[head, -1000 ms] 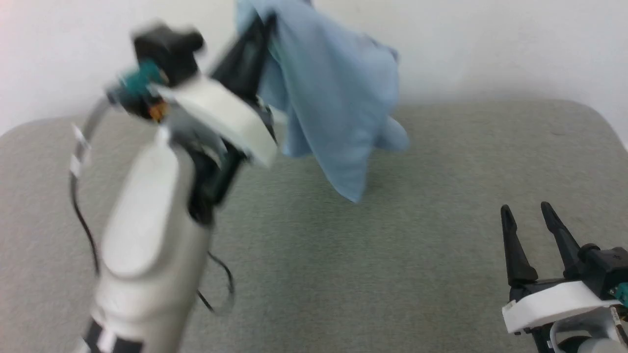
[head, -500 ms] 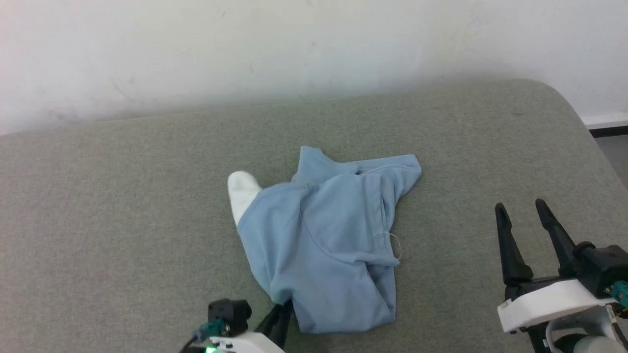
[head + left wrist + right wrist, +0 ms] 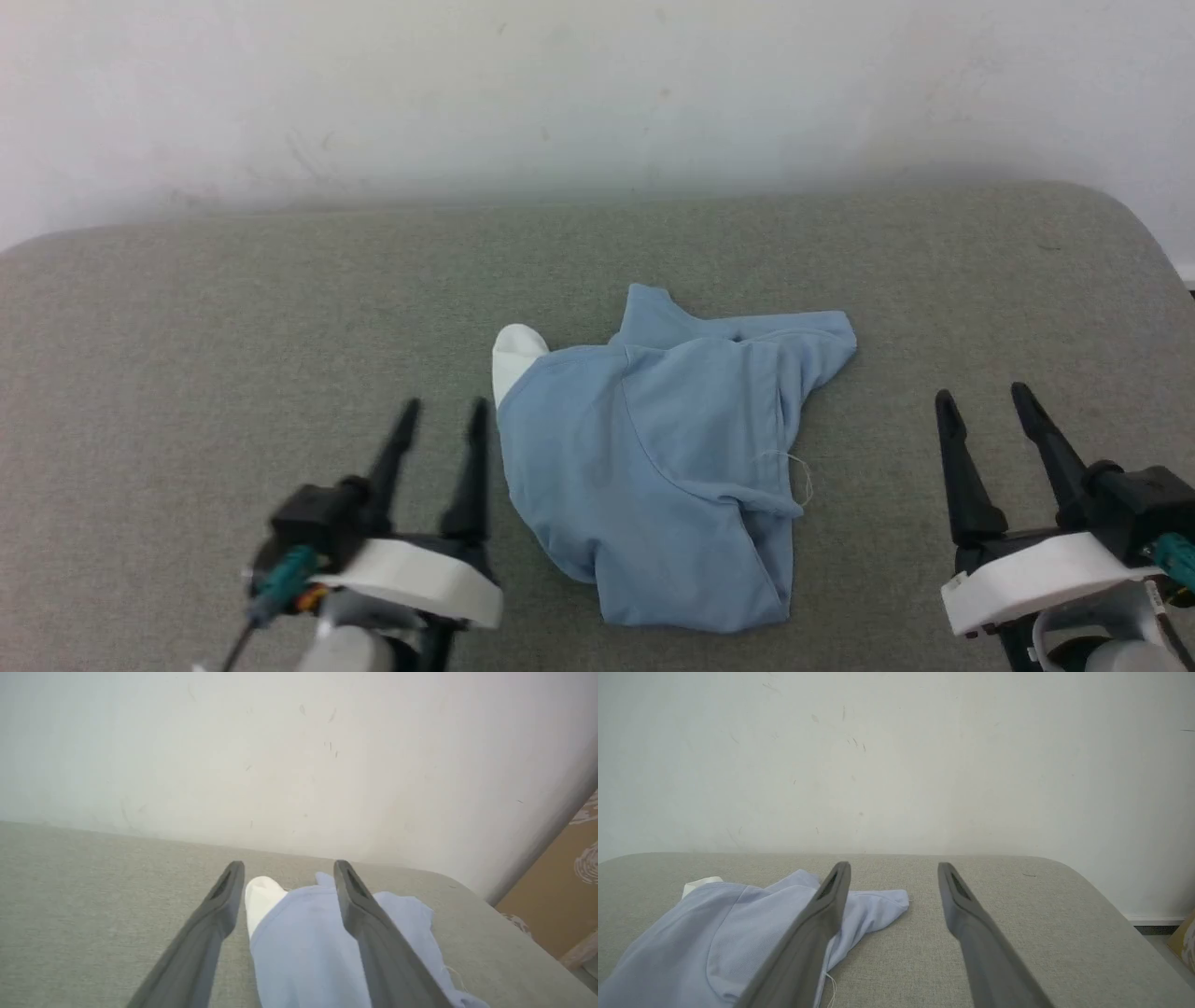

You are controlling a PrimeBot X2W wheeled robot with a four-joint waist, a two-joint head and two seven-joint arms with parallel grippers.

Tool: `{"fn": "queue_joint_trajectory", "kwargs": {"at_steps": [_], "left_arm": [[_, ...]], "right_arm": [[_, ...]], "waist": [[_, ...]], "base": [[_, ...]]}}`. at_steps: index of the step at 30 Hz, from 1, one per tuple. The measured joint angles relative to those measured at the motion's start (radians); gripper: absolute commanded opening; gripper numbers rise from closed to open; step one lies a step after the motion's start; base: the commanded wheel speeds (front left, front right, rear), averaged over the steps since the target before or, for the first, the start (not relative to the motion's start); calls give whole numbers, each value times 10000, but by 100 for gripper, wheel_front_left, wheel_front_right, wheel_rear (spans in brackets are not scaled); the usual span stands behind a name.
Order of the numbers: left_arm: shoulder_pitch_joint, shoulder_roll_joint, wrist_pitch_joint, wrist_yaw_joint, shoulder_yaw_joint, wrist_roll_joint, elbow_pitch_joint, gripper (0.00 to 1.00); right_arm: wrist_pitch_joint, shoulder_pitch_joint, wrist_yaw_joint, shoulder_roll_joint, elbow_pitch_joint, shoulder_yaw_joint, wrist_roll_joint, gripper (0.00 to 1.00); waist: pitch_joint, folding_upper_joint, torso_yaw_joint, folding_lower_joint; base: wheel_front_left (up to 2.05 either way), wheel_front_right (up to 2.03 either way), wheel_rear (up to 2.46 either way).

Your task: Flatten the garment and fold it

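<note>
garment (image 3: 653, 467): crumpled heap, middle of the fabric-covered counter (image 3: 187, 373), a bit toward the near edge; not flat, not folded.
layout: hem (image 3: 691, 607) nearest, white collar (image 3: 513, 359) poking out far left, sleeve (image 3: 822, 336) toward the far right.
handling: likely light, soft, limp; will sag and bunch when lifted, and should drag easily on the fabric top.
where to grab: probably two hem corners or both shoulders, pinched at the edges and pulled apart to spread it.
left pincer (image 3: 443, 408): spread, empty, just beside the garment's left edge; contact unclear.
right pincer (image 3: 980, 394): spread, empty, apart from the garment, near the counter's right edge.
</note>
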Motion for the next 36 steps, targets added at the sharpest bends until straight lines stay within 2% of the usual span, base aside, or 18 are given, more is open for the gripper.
{"fn": "queue_joint_trajectory", "kwargs": {"at_steps": [4, 9, 17, 23, 33, 34, 35, 36], "left_arm": [[4, 447, -84, 232, 842, 211, -303, 100], [476, 800, -92, 311, 1737, 458, -683, 100], [1379, 1164, -92, 318, 2347, 723, -1035, 100], [1418, 1137, -86, 217, 2117, 748, -1072, 100], [1205, 970, -81, 132, 1908, 702, -941, 100], [1159, 953, -81, 130, 1889, 702, -922, 100], [1134, 934, -81, 130, 1875, 702, -909, 100], [1125, 911, -81, 130, 1858, 702, -886, 100]], "right_arm": [[75, 2, 0, 2, 29, 102, 0, 100], [196, 13, 0, 2, 127, 155, -4, 100], [926, 88, -2, -4, 663, 334, -107, 100], [2569, -76, 0, -31, 1634, 1569, -257, 100], [3866, -2001, 0, -652, 3894, 3691, 280, 100], [3870, -2194, 2, -704, 4132, 3831, 322, 91], [3877, -2371, 0, -736, 4351, 3916, 382, 30], [3950, -2531, 0, -748, 4567, 4017, 493, 0]], "waist": [[-82, 0, 113, 0], [-127, 0, 211, 0], [-226, 0, 413, -1], [-180, 0, 633, 0], [88, 0, 831, 1], [119, 0, 841, 1], [143, 0, 850, 1], [162, 0, 858, 1]], "base": [[0, 0, 0], [0, 0, 0], [0, 0, 0], [0, 0, 0], [0, 0, 0], [0, 0, 0], [0, 0, 0], [0, 0, 0]]}}
